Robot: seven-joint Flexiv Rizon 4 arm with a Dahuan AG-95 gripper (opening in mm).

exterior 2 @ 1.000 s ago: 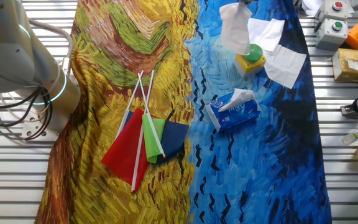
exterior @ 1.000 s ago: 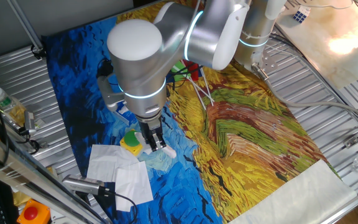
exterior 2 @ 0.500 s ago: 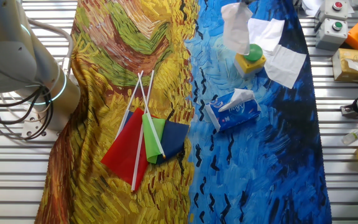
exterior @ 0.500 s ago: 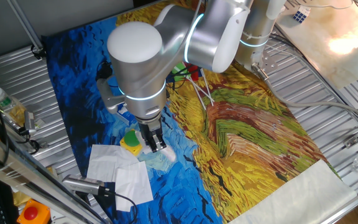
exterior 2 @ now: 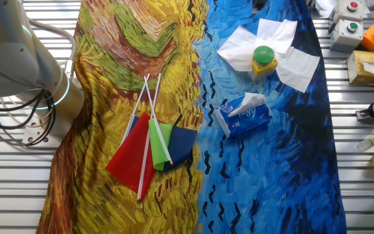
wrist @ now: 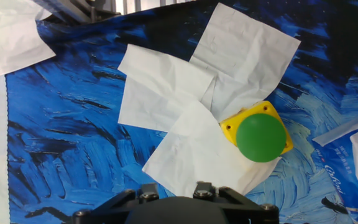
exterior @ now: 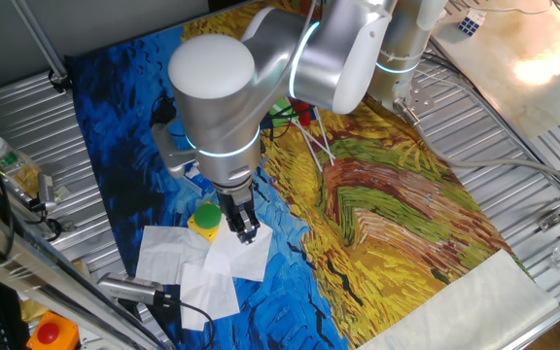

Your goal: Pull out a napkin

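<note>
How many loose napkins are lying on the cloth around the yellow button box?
3. One napkin left of the button box, another behind it, a third nearest the camera, partly lying over the box's corner. Overlaps may hide more.

The arm reaches downward over the table, its gripper (exterior: 244, 226) pointing straight down, fingers close together.

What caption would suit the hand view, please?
Three white napkins fanned around a yellow button box on blue cloth.

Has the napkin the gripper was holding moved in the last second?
Yes. The napkin hung above the yellow button box a second ago; now it lies flat on the cloth beside the box, let go by the gripper.
</note>
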